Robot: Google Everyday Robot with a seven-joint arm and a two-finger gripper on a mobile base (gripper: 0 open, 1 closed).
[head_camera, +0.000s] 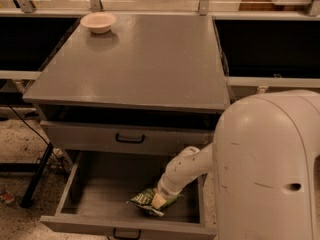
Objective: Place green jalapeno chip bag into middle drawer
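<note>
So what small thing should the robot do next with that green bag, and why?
Probably let go of it: the pincer is low inside the open middle drawer, right at the green jalapeno chip bag, which seems to rest on the drawer floor.

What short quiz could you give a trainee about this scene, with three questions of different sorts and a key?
1. True or false: the green jalapeno chip bag is inside the open middle drawer.
2. Where is the cream bowl? A: on the cabinet top, near a back corner. B: in the middle drawer. C: on the floor.
3. Fill in: the gripper is down inside the middle drawer, right at the ____.

Key: 1 true; 2 A; 3 green jalapeno chip bag.
</note>
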